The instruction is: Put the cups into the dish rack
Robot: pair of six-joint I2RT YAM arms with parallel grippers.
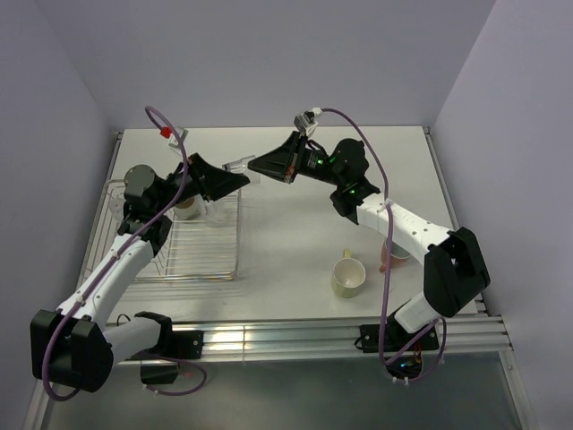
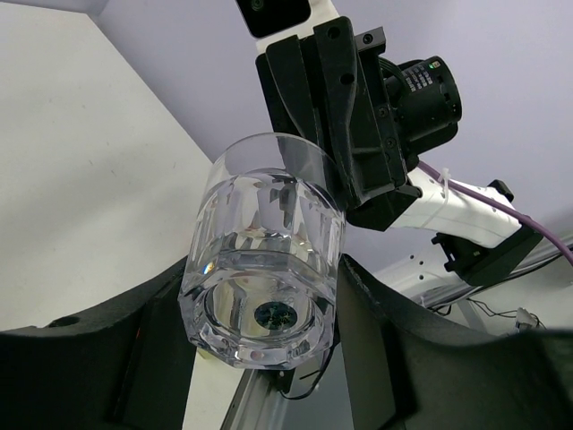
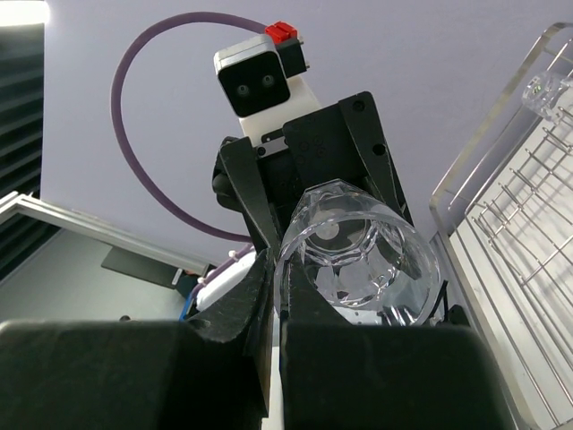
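A clear glass tumbler (image 1: 238, 166) hangs in mid-air between both grippers, above the dish rack's (image 1: 215, 262) far right corner. My right gripper (image 1: 258, 167) is shut on its rim, one finger inside and one outside (image 3: 277, 269). My left gripper (image 1: 235, 179) is closed round its base, a finger on each side (image 2: 260, 309). A brown-and-cream cup (image 1: 186, 208) stands in the rack. A yellow-green mug (image 1: 348, 277) stands on the table at front right. A salmon mug (image 1: 395, 253) is partly hidden behind my right arm. The other tumblers do not show clearly.
The rack's wire wall and floor (image 3: 528, 224) show at the right of the right wrist view. The table's metal front rail (image 1: 295, 333) runs along the near edge. Walls close the table at back and both sides.
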